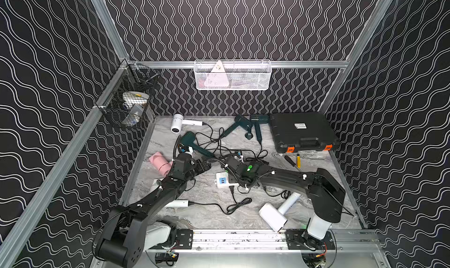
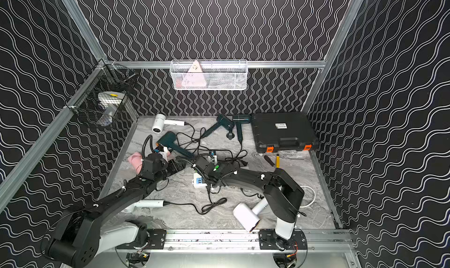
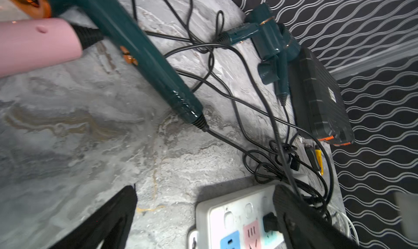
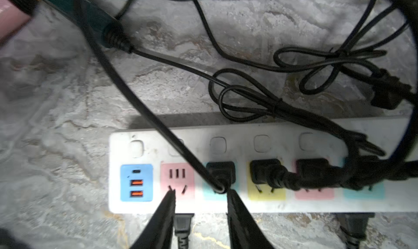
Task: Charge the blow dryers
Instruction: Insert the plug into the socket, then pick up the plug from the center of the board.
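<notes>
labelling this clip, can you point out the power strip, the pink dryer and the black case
power strip (image 4: 294, 206), right wrist view, bare white edge below the sockets
pink dryer (image 1: 160, 165), in a top view, its barrel
black case (image 1: 287, 132), in a top view, middle of the lid

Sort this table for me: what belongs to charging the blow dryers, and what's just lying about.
For the job: pink dryer, copper-ringed teal dryer, two rear teal dryers, three white dryers, power strip.
Lying about: black case, yellow-handled tool, white wall basket, black wall basket.
</notes>
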